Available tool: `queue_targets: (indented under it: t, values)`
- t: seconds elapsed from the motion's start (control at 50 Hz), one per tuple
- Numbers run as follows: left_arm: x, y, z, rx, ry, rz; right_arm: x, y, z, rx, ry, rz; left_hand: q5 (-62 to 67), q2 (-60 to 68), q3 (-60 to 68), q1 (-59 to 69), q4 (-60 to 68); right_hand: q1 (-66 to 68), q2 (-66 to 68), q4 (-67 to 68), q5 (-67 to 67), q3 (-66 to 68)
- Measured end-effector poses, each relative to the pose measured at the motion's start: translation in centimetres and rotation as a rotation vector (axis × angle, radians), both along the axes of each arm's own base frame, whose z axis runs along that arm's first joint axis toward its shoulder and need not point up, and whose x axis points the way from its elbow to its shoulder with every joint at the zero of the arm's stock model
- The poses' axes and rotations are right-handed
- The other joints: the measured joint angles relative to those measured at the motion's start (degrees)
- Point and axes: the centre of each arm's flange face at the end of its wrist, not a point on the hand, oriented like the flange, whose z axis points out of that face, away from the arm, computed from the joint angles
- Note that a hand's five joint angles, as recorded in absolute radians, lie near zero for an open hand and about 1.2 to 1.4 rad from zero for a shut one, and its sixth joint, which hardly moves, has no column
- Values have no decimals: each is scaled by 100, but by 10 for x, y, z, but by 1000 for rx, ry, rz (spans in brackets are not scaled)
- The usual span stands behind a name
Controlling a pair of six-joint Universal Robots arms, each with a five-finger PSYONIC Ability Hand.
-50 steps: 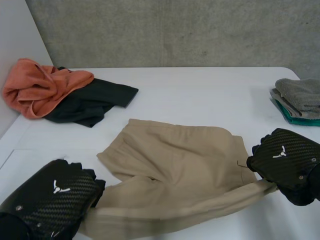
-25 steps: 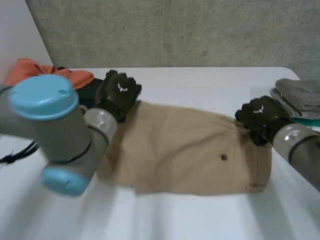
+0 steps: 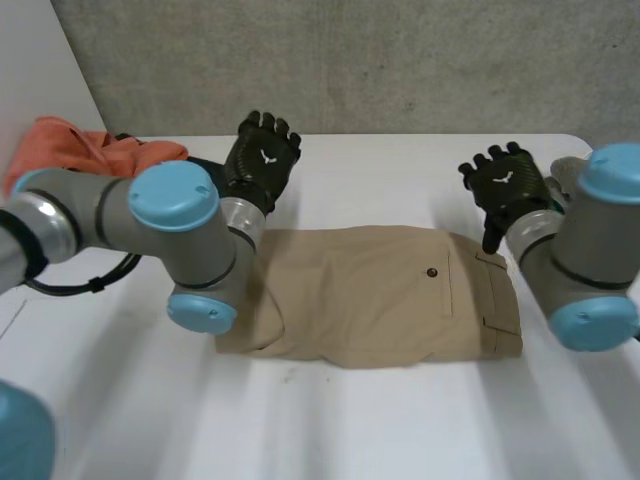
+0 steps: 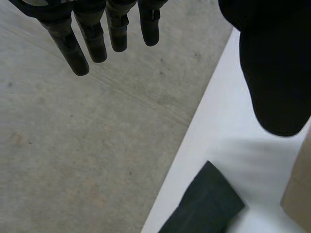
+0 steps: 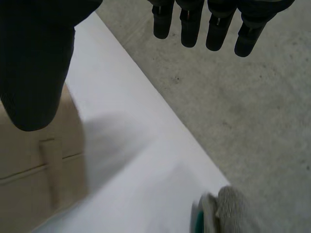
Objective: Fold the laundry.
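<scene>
Tan shorts (image 3: 380, 295) lie folded flat in the middle of the white table (image 3: 380, 170), a button and back pocket facing up. My left hand (image 3: 262, 160) hovers open above the shorts' far left corner, fingers (image 4: 77, 39) straight and spread, holding nothing. My right hand (image 3: 505, 185) is raised open over the far right corner, fingers (image 5: 214, 24) straight and empty. In the right wrist view a corner of the tan shorts (image 5: 34, 160) lies under the thumb. The left wrist view catches a tan edge (image 4: 299, 194) beside a dark cloth (image 4: 204, 208).
An orange cloth (image 3: 85, 155) and a dark garment (image 3: 205, 165) are heaped at the far left. A stack of folded grey and teal clothes (image 3: 570, 175) sits at the far right, partly behind my right arm; its edge (image 5: 223, 208) shows in the right wrist view.
Both hands carried the near half of the shorts over to the far side, making a fold, then let go with fingers straightened.
</scene>
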Motion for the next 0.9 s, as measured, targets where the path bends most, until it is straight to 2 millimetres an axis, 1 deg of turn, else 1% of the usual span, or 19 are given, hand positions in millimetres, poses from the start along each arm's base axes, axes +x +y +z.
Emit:
queue_targets:
  t: [0.02, 0.06, 0.08, 0.12, 0.14, 0.22, 0.3, 0.38, 0.46, 0.48, 0.52, 0.54, 0.6, 0.66, 0.74, 0.8, 0.86, 0.88, 0.9]
  values:
    - [2, 3, 3, 1, 3, 0, -2, 3, 2, 10, -4, -2, 0, 0, 0, 0, 0, 0, 0, 0, 0, 0]
    - [8, 12, 13, 8, 13, 2, -13, 23, 13, 96, -30, -13, 0, 0, 0, 0, 0, 0, 0, 0, 0, 0]
    - [12, 18, 16, 17, 19, 3, -18, 32, 14, 143, -40, -15, 0, 0, 0, 0, 0, 0, 0, 0, 0, 0]
    - [16, 24, 20, 29, 27, 3, -23, 40, 13, 193, -51, -17, 0, 0, 0, 0, 0, 0, 0, 0, 0, 0]
    - [21, 31, 22, 46, 36, 3, -30, 52, 10, 270, -69, -18, 0, 0, 0, 0, 0, 0, 0, 0, 0, 1]
    - [33, 49, 20, 103, 63, 0, -41, 69, -4, 411, -115, -14, 0, 0, 0, 0, 0, 21, 61, 60, 49, 65]
    - [39, 60, 13, 154, 82, -4, -47, 74, -20, 459, -154, -3, 0, 0, 0, 0, 0, 502, 644, 644, 600, 635]
    - [41, 66, 5, 187, 88, -7, -48, 69, -34, 438, -172, 6, 0, 0, 0, 0, 0, 1653, 1707, 1738, 1687, 1726]
    - [41, 68, 1, 200, 85, -9, -48, 63, -47, 424, -170, 0, 0, 0, 0, 0, 0, 3805, 4226, 4172, 3956, 4161]
    - [40, 68, 0, 204, 81, -10, -49, 60, -52, 419, -165, -9, 0, 0, 0, 0, 0, 4603, 5305, 5201, 5070, 5192]
    - [39, 69, -1, 207, 78, -11, -51, 57, -54, 408, -160, -23, 0, 0, 0, 0, 0, 4947, 5554, 5562, 5432, 5528]
    - [39, 69, -1, 207, 78, -11, -52, 57, -53, 403, -160, -27, 0, 0, 0, 0, 0, 4983, 5564, 5597, 5461, 5553]
    - [40, 70, 0, 206, 77, -12, -64, 48, -40, 345, -157, -76, 0, 0, 0, 0, 0, 5222, 5566, 5655, 5557, 5599]
    - [42, 72, 5, 199, 82, -11, -84, 39, -23, 275, -138, -127, 0, 0, 0, 0, 0, 5223, 5566, 5665, 5588, 5599]
    - [46, 76, 11, 191, 88, -9, -106, 32, -7, 215, -88, -164, 0, 0, 0, 0, 0, 5223, 5566, 5666, 5595, 5599]
    - [49, 79, 14, 190, 91, -9, -115, 32, -1, 206, -53, -163, 0, 0, 0, 0, 0, 4772, 4906, 4948, 4874, 4925]
    - [52, 83, 16, 195, 97, -9, -112, 40, 0, 246, -41, -125, 0, 0, 0, 0, 0, 1649, 1828, 1948, 1788, 1935]
    - [53, 84, 16, 199, 101, -9, -109, 44, -1, 267, -45, -109, 0, 0, 0, 0, 0, 1118, 1209, 1313, 1142, 1310]
    - [54, 85, 17, 201, 104, -9, -106, 48, -2, 287, -54, -97, 0, 0, 0, 0, 0, 895, 1014, 1077, 903, 1084]
